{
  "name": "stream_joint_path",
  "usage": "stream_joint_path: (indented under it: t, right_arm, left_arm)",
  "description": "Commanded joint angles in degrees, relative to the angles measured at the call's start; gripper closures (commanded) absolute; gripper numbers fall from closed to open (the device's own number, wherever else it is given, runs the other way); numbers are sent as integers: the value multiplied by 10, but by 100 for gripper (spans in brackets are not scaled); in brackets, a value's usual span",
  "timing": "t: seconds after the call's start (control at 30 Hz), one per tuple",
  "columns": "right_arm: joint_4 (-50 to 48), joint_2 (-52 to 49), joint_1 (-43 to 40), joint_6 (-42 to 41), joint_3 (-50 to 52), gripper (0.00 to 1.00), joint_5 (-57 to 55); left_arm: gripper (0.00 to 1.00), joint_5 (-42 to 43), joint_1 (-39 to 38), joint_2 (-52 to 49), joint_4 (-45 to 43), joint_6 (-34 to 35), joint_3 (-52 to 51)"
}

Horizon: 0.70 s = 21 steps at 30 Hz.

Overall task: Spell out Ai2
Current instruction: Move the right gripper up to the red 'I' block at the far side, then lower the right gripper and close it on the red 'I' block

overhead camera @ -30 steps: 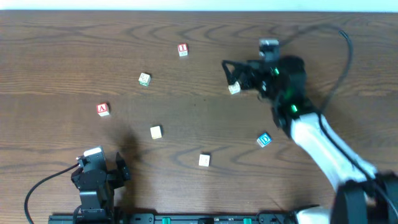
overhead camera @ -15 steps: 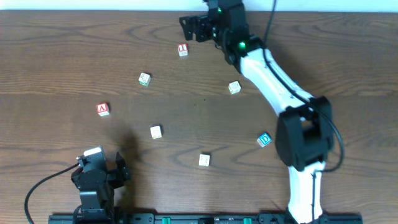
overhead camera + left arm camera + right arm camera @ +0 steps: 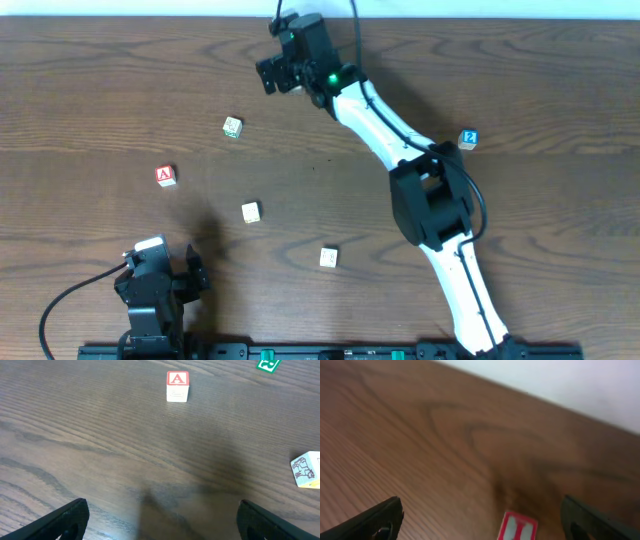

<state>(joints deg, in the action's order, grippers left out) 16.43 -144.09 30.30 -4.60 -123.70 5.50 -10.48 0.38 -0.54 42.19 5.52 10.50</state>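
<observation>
Red-marked cube (image 3: 518, 527) betw. open, empty right gripper's (image 3: 272, 76) tips, arm stretched to worktop (image 3: 560, 230) far edge; left gripper (image 3: 160, 522) wide open, empty. 1 A cube (image 3: 166, 176), 1 "2" cube (image 3: 469, 138), 3 pale cubes (image 3: 232, 126) (image 3: 251, 212) (image 3: 328, 258).

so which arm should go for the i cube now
Right: the right end effector is open at the I cube, which shows low in its wrist view. The left end effector sits at the near edge, nearer the A cube.
</observation>
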Motion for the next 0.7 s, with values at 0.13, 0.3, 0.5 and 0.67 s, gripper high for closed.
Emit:
stream_joint_path:
  t: [0.13,0.3,0.5,0.67]
  right_arm:
    - [22,-24,0,30,-15,2,-40]
    - [27,-33,-1,14,-15,8,-40]
    - [30,-43,-1,-21,-15,8,-40]
    - [29,-52,-5,-42,-14,11,-35]
  left_arm:
    - [5,-2,3,3,10,-8,-9]
    - [4,-2,3,3,10,-8,-9]
    - [5,-2,3,3,10,-8,-9]
    - [5,-2,3,3,10,-8,-9]
